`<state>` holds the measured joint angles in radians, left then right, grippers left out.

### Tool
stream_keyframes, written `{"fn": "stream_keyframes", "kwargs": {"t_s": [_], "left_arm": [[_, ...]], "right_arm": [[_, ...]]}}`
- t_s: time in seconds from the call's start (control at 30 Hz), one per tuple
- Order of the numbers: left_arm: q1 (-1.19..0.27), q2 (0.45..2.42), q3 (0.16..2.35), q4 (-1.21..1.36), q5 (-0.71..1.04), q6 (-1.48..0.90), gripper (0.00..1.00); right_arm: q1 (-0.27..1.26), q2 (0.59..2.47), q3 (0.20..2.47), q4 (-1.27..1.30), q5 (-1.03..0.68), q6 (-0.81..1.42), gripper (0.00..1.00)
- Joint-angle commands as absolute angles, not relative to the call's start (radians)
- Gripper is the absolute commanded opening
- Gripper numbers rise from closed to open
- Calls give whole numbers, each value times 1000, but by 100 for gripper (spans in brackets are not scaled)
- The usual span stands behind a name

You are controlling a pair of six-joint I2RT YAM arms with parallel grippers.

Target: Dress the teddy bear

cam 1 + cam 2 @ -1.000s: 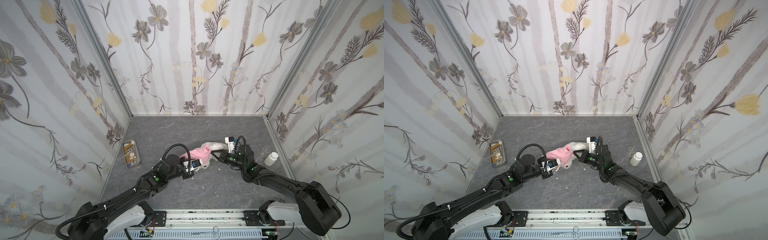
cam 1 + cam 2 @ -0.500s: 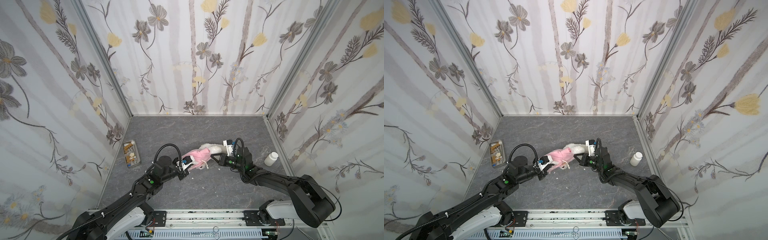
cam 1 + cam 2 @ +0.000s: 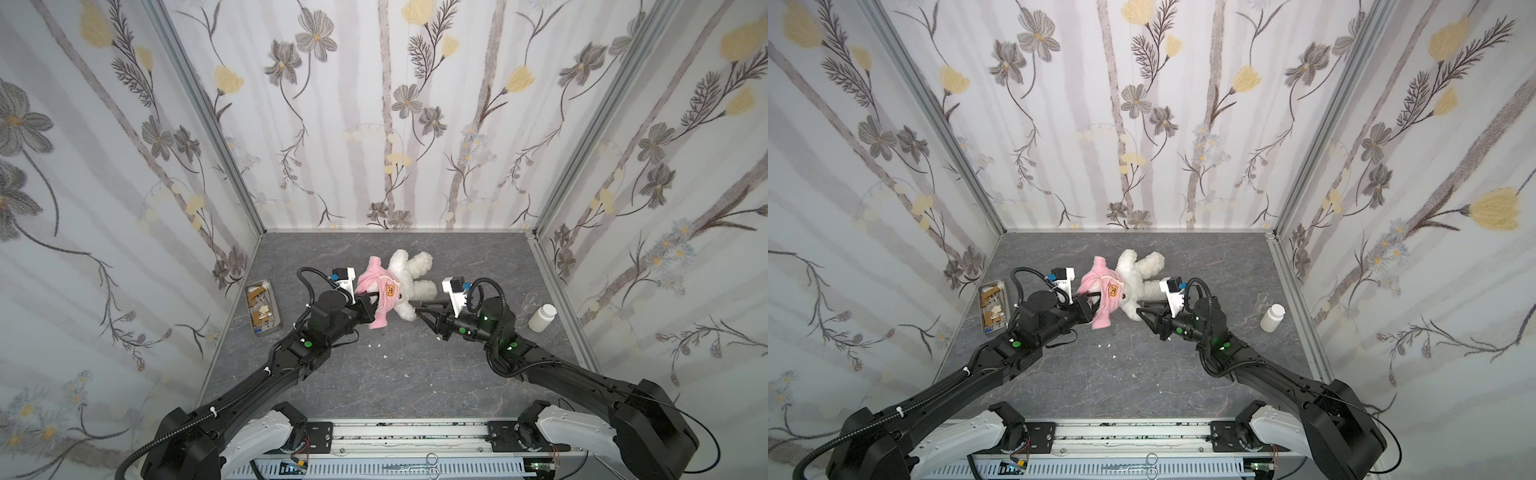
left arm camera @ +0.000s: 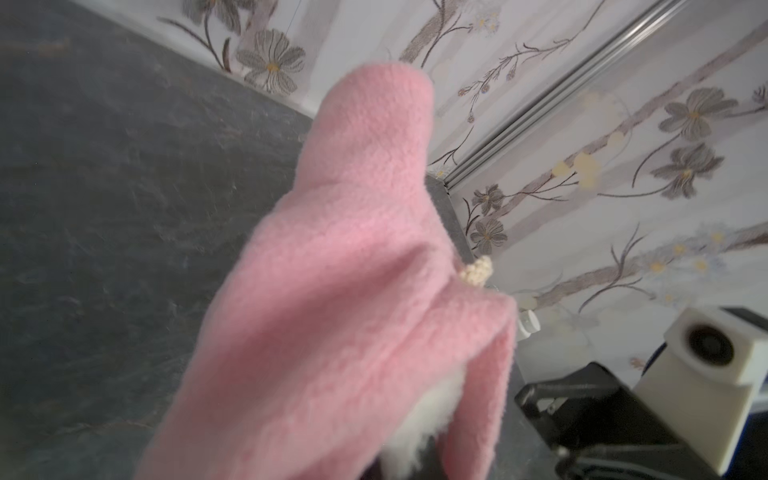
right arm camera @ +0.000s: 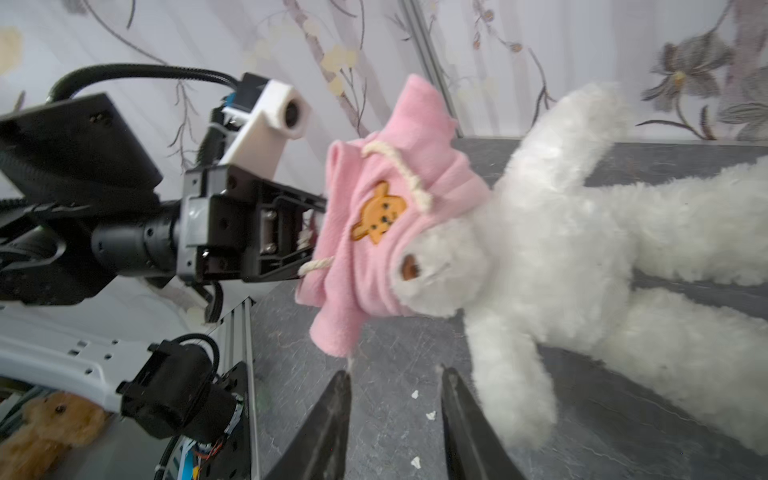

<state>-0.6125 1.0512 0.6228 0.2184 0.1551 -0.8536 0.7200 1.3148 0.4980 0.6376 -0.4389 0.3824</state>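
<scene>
Held up above counter point(image 3: 374, 374), bear point(image 3: 409, 278) points head at left tool point(image 5: 309, 241), legs toward the back. Left tool clamps hoodie point(image 3: 378, 291), which covers the head only. Right tool point(image 5: 395, 376), jaws apart, empty, sits just beside its near arm.

Both arms are built of matte black links. The left arm point(image 3: 286, 361) and the right arm point(image 3: 557, 370) each end, farthest from the gripper, in a glossy white base housing point(image 3: 266, 434). Small green lights point(image 3: 306, 343) glow on the links behind each wrist. The left gripper point(image 5: 313, 232) has a boxy black frame with silver screw heads. On it rides a white wrist camera point(image 5: 272, 110) with a blue connector behind it, fed by a ribbed black cable point(image 5: 137, 70). The right gripper point(image 5: 395, 372) has two slim, tapering black fingers point(image 5: 328, 432). White cable ties point(image 3: 213, 411) cinch the left arm's hose.
</scene>
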Motion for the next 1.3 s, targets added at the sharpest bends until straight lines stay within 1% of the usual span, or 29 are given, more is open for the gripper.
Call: {"fn": "stream_keyframes", "kwargs": {"t_s": [0.0,0.17,0.37,0.43,0.57,0.67,0.73,0.8,0.83,0.87,0.9,0.97,1.07,1.17,1.27], "left_arm": [[-611,1071,653,268,244,-1218,0],[-611,1094,666,270,298,-1278,0],[-613,1100,670,272,315,-1282,0],[-613,1100,669,273,318,-1284,0],[-615,1100,666,277,327,-1284,0],[-619,1104,666,289,341,-1287,0],[-620,1109,666,301,350,-1294,0],[-624,1109,662,317,350,-1306,0],[-625,1109,660,320,348,-1312,0],[-625,1103,654,322,336,-1318,0],[-622,1094,645,325,323,-1333,0],[-605,1065,602,360,294,-1397,0],[-580,1051,523,477,315,-1539,0],[-580,1064,492,551,352,-1601,0],[-575,1066,488,566,371,-1612,0]], "right_arm": [[765,1350,481,769,-332,304,34],[769,1440,485,831,-282,253,28],[769,1501,491,888,-288,280,27],[768,1509,488,892,-281,281,28],[765,1522,488,888,-275,282,33],[765,1541,497,916,-314,288,33],[766,1559,511,935,-352,290,26],[766,1566,517,960,-365,301,14],[764,1564,514,965,-348,313,5],[759,1551,508,947,-312,330,0],[754,1536,495,927,-262,350,0],[735,1496,464,827,-110,433,0],[715,1462,468,597,89,547,0],[706,1448,450,518,197,607,0],[668,1462,448,483,199,638,0]]}}
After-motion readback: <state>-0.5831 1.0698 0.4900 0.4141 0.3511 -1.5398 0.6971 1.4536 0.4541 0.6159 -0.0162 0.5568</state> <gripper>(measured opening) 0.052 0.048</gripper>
